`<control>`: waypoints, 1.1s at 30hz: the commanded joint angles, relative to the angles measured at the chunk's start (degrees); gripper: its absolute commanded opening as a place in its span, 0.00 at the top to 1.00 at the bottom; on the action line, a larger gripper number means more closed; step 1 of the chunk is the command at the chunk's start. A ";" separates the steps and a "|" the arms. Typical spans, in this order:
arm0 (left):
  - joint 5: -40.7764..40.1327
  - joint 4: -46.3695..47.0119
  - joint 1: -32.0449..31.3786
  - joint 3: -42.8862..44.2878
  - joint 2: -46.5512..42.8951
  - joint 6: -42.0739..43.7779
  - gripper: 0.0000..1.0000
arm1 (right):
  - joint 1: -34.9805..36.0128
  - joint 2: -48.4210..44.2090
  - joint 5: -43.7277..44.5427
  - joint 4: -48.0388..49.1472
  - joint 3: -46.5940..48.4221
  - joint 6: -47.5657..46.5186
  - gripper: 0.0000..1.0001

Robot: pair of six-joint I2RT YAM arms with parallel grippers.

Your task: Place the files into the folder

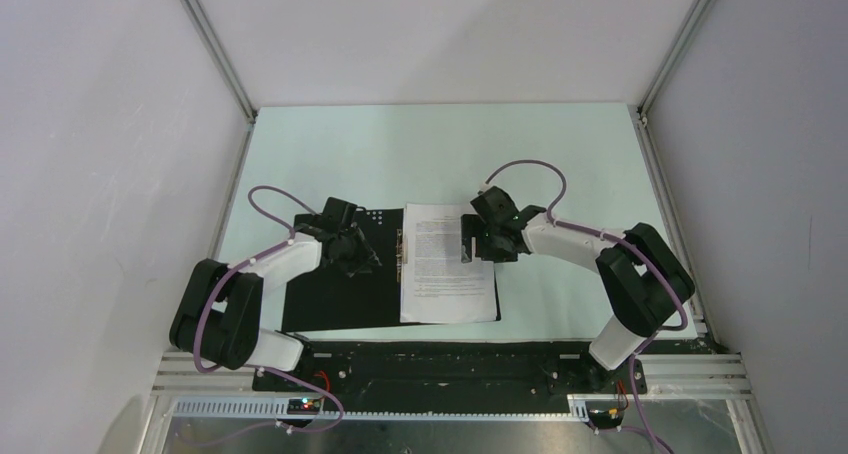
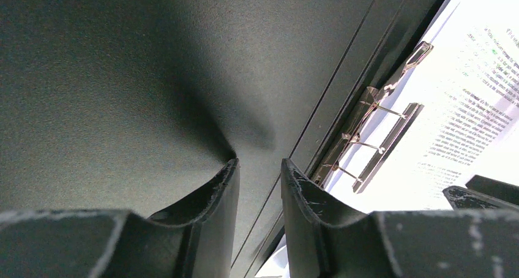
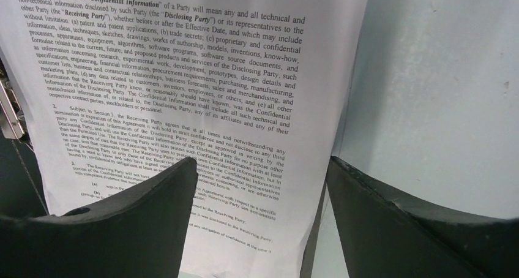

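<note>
Over the white printed paper sheet on the open black-lined folder, your right gripper stands spread; your left gripper is narrowly parted, empty.

Left end effector narrowly spread, right end effector widely spread.

Table is a pale mint-white top, boxed in by white walls on the left, right & far sides. Lying straight on it: the folder, opened flat w/ the black inside facing up. It sits left of mid-table and way closer to the near edge, long sides running left-right. Pale tabletop shows past its left, right & far edges.
</note>
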 commanded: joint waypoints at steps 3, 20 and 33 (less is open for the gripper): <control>-0.11 -0.08 0.30 -0.95 -0.20 -0.07 0.63 | -1.14 -2.26 1.82 -1.38 2.31 -0.15 0.18; 0.07 -0.13 0.36 -0.91 -0.35 0.04 0.64 | -1.78 0.30 -0.01 0.77 2.34 -0.02 0.17; 0.42 -0.08 0.39 -0.41 0.47 0.28 0.64 | -1.34 2.05 -1.47 2.93 2.66 0.00 0.17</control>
